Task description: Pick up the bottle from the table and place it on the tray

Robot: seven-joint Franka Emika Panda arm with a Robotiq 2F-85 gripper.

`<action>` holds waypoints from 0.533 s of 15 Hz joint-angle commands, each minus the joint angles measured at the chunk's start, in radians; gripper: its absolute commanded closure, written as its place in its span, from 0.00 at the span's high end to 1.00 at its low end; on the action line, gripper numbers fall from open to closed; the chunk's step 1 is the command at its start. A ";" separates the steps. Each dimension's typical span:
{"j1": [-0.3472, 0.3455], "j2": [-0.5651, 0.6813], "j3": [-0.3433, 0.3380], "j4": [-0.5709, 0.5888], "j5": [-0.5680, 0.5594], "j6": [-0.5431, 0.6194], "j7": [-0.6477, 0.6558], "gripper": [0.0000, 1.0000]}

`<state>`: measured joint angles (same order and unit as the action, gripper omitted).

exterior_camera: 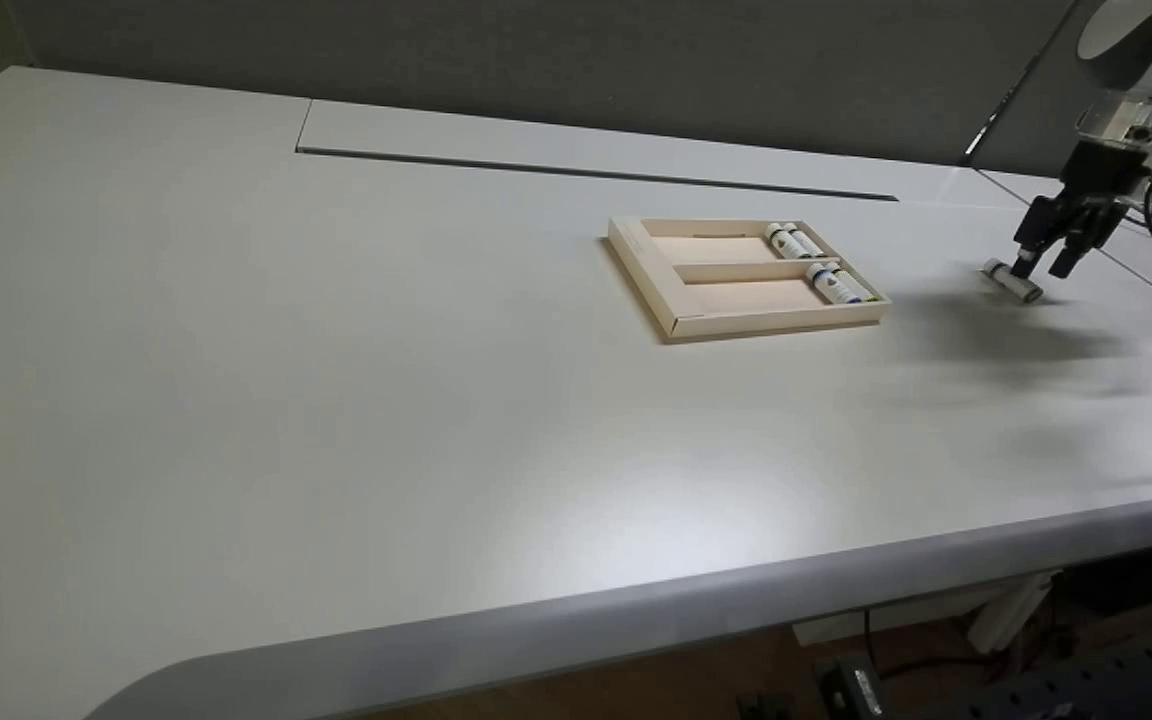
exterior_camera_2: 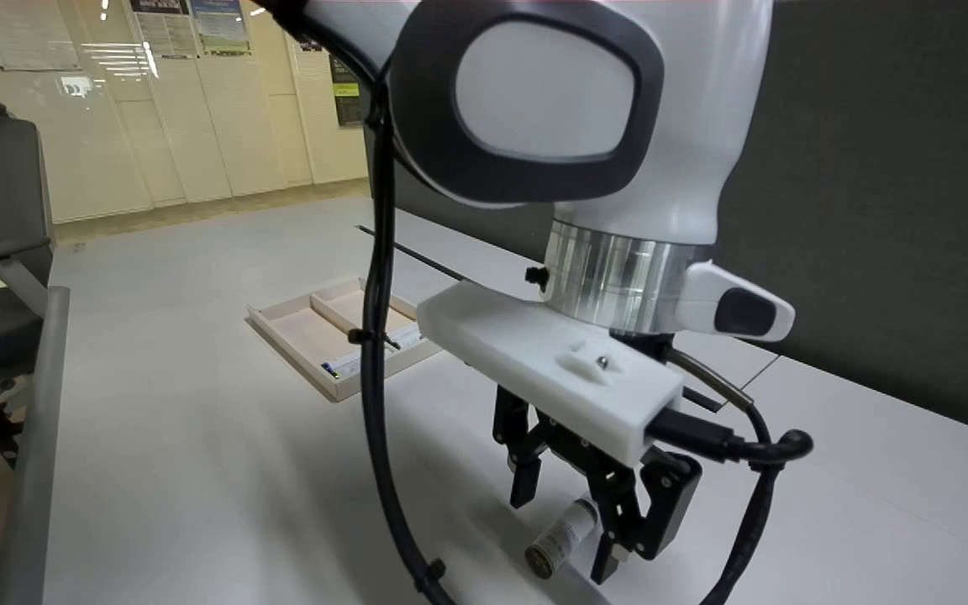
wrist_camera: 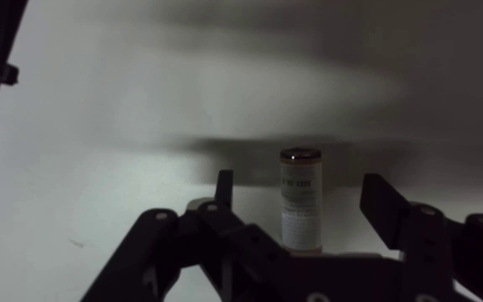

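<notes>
Small labelled bottle (wrist_camera: 301, 205) on its side on bench (exterior_camera: 386, 420), lying between fingers (wrist_camera: 224, 188) of end effector (wrist_camera: 298, 184) in wrist view. Fingers spread well wider than bottle, gap either side; end effector holds nothing.

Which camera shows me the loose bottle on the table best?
The wrist view: there the bottle appears large between the fingers, its label and dark end in sight. Both exterior views show it smaller, lying on the table close to the open gripper.
</notes>
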<state>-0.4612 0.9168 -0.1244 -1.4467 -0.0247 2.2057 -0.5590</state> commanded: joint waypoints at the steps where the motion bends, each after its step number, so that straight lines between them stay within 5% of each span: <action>1: -0.009 0.028 0.008 0.025 -0.004 0.009 0.021 0.55; 8: 0.004 0.019 0.001 0.025 -0.006 -0.028 0.049 0.06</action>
<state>-0.4609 0.9401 -0.1216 -1.4433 -0.0237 2.2225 -0.5564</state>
